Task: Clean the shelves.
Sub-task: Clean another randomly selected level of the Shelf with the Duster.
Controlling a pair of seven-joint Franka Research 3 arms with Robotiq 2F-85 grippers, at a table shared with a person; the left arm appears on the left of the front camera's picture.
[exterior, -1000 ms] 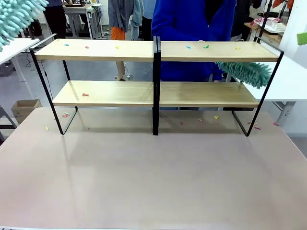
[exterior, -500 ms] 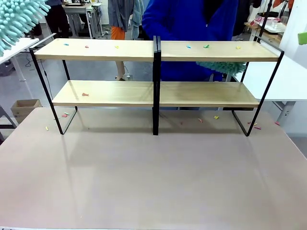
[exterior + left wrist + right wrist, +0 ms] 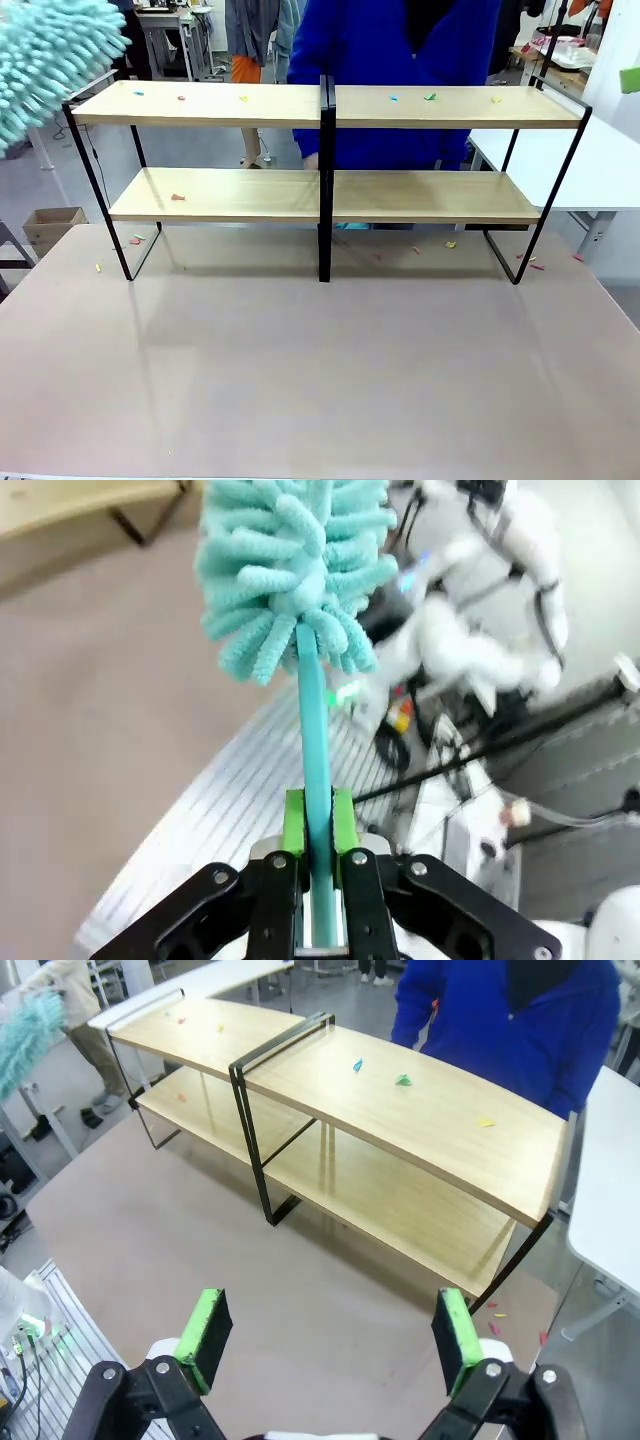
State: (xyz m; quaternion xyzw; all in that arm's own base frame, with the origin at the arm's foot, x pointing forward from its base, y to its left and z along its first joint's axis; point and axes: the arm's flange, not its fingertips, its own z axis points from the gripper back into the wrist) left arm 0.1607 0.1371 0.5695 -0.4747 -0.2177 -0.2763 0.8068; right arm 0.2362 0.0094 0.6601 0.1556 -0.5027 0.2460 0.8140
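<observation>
Shelves stand on far half of counter, coloured scraps on boards. Our left end effector pinches thin handle of teal chenille duster, head raised by rack's upper left corner. Right end effector spread, empty. We judge duster light, head soft, handle best gripped low; rack may slide.

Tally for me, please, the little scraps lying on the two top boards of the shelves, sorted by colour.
Blue scraps: 2
Yellow scraps: 2
Red scrap: 1
Green scrap: 1
Total: 6
</observation>
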